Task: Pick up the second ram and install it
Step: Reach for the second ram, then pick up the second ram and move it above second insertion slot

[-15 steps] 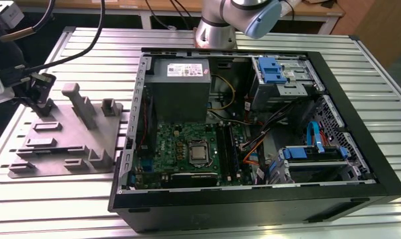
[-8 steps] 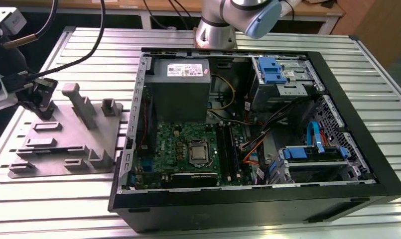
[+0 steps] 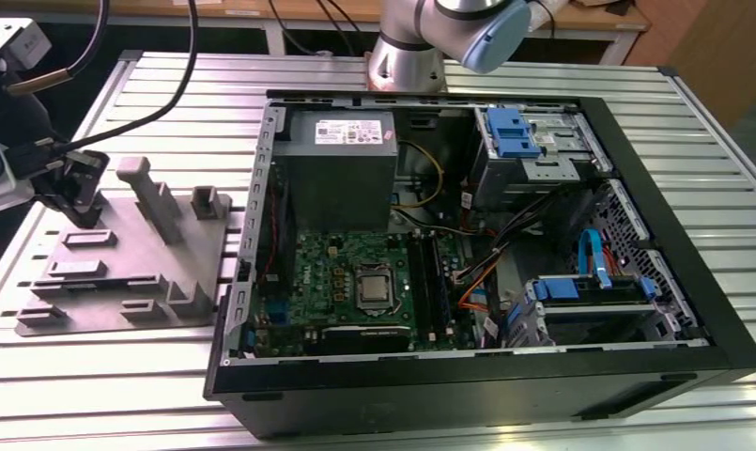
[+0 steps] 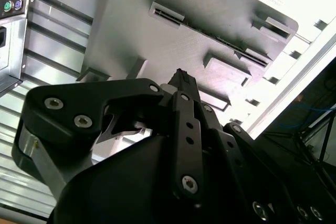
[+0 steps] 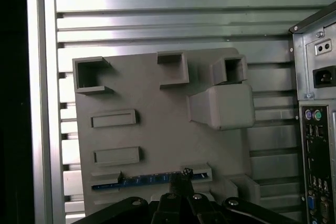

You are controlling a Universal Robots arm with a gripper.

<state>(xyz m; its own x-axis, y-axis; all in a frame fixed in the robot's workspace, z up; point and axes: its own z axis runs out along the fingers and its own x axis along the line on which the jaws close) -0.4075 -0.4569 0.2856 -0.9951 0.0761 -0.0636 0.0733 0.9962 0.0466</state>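
The second ram (image 5: 147,180) stands edge-up in the grey holder's (image 5: 157,129) edge slot, exposed for grasping. The gripper (image 5: 181,177) sits over it; it is not clamped.

Had a silver-grey arm (image 3: 409,52) of round tube sections, with a pale blue cap (image 3: 493,38) closing one fat joint. Trailed black cables (image 3: 191,38) in loose loops toward the wrist in the exterior view. Ended in a matte black gripper (image 4: 181,80) of flat, angular linkage plates (image 4: 79,106) (corners rounded off), studded with silver socket-head screws (image 4: 189,183) in the second wrist view
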